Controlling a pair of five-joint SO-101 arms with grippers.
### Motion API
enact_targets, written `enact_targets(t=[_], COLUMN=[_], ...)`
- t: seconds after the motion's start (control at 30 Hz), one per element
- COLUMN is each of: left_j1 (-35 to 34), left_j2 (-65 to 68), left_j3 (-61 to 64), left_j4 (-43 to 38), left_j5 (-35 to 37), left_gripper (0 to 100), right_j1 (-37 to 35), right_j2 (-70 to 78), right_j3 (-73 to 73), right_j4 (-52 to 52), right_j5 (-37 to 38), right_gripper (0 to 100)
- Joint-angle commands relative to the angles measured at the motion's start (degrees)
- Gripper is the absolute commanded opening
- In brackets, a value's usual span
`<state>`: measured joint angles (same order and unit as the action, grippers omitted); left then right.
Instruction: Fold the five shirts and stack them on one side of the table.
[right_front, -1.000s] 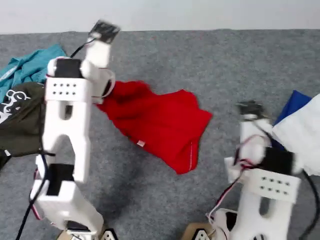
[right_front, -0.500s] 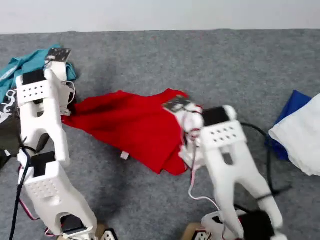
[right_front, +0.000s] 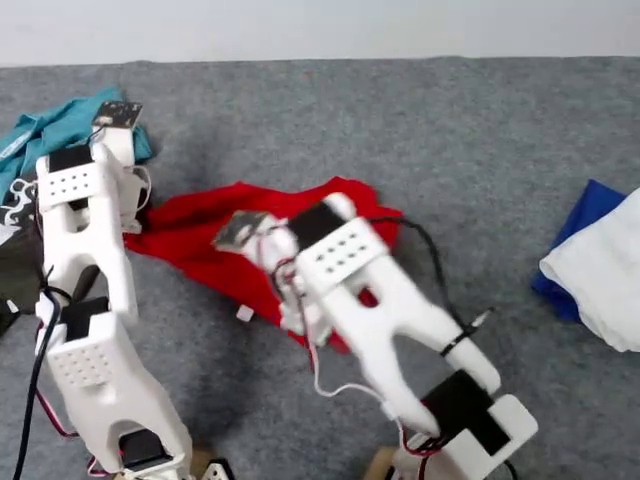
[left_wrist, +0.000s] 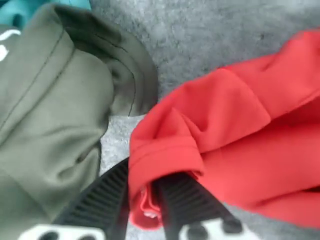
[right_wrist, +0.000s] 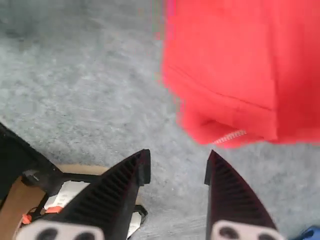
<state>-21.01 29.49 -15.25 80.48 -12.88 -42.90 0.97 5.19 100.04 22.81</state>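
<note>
Red shirt hem pinched by left hand, olive shirt adj.; right hand spread over grey mat.

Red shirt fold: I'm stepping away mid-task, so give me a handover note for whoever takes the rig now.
Left gripper: jaws shut on a corner of the red shirt.
Right gripper: open, empty, above the table by that shirt's edge.
Olive shirt and teal shirt lie crumpled beside the left arm. White shirt lies on blue shirt at the right.
Done: perhaps white and blue.
Left: fold red, olive, teal; stack all.
</note>
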Motion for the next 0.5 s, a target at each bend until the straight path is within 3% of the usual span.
enact_targets(t=[0.0,0.47], left_j1=[-3.08,-5.98], left_j2=[0.79,5.10], left_j3=[-0.31,-0.31], left_j4=[-2.02,-2.02], left_j5=[-0.26,-0.26], left_gripper=[0,0], right_j1=[-2.86,-7.69], right_j2=[1.27,13.76], right_j3=[-2.55,-2.73], right_j4=[-0.57,-13.32], right_j5=[1.14,3.69], right_gripper=[19.7,19.7])
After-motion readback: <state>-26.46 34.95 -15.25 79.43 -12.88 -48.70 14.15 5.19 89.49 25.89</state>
